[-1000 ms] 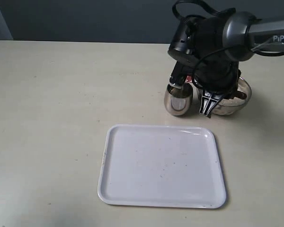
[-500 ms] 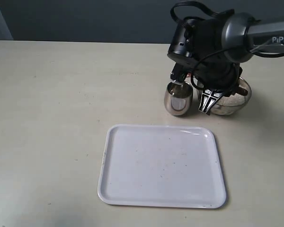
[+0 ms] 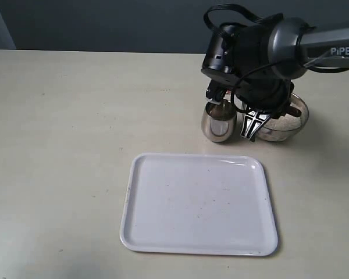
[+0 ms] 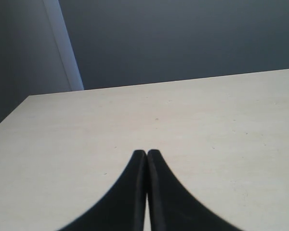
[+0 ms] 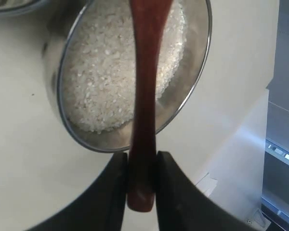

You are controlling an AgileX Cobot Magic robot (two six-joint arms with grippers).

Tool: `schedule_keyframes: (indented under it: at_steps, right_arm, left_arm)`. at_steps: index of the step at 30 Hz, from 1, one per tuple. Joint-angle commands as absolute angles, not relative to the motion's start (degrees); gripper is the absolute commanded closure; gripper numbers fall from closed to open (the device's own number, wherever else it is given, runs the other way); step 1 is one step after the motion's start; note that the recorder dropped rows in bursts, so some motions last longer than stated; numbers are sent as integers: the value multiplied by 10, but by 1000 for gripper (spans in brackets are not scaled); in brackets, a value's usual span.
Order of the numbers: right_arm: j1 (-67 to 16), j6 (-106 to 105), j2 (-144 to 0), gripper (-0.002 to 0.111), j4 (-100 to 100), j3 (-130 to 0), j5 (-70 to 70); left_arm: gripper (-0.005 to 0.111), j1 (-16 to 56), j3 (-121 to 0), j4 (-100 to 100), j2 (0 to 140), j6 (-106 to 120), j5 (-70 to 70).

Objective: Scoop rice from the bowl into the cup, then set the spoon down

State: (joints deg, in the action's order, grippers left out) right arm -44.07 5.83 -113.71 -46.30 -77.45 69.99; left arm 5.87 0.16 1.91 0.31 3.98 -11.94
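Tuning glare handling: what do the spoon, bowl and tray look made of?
Spoon: wood by its look, glossy reddish-brown sheen. Bowl: polished metal, probably steel; mirror-like rim. Tray: smooth white, perhaps plastic or melamine; the look leaves it open.

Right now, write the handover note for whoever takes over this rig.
Left end effector: shut, empty, over the table.
Right end effector: shut on the handle of the dark reddish-brown wooden spoon, which reaches over the round steel bowl of white rice.
The small steel cup stands beside the bowl; its contents can't be seen.
Done: spoon grasped.
Left: scoop rice into cup, set spoon down.
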Motion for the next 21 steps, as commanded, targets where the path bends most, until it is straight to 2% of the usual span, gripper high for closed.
schedule_keyframes:
  at_steps: [1,21]
  right_arm:
    - [-441,62,-1136,109,-467,-773,700]
    - [-441,77,-1133,109,-498,-749,700]
  left_arm:
    - [106,59,0,16,0,37,-117]
    - [106,59,0,16,0,37,-117]
